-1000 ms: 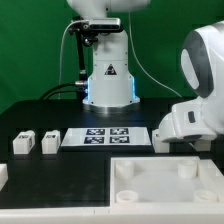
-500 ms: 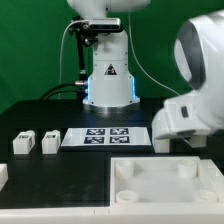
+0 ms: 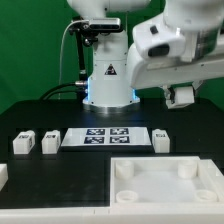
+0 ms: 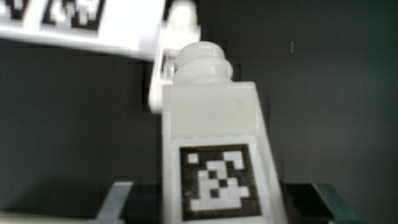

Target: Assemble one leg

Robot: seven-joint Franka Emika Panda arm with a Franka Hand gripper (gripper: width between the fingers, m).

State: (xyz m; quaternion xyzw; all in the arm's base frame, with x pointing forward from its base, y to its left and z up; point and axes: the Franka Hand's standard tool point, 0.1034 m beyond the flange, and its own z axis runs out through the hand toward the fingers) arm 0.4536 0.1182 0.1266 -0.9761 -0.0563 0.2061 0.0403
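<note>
In the wrist view a white leg (image 4: 214, 120) with a black-and-white tag on its face sits between my dark fingers (image 4: 128, 198); its round threaded tip points away from me. My gripper (image 4: 221, 205) is shut on it. In the exterior view the gripper (image 3: 182, 97) hangs raised above the table at the exterior view's right, with the held leg visible. Another leg (image 3: 162, 138) lies on the table beside the marker board (image 3: 105, 136). Two more legs (image 3: 23, 143) (image 3: 50, 142) lie at the exterior view's left.
The large flat white square piece with round corner sockets (image 3: 165, 180) lies at the front. The robot base (image 3: 108, 80) stands behind the marker board, which also shows in the wrist view (image 4: 80, 30). A white piece (image 3: 3, 175) sits at the left edge.
The arm has risen from low over the table at the exterior view's right to well above it. The lying leg beside the marker board is now uncovered.
</note>
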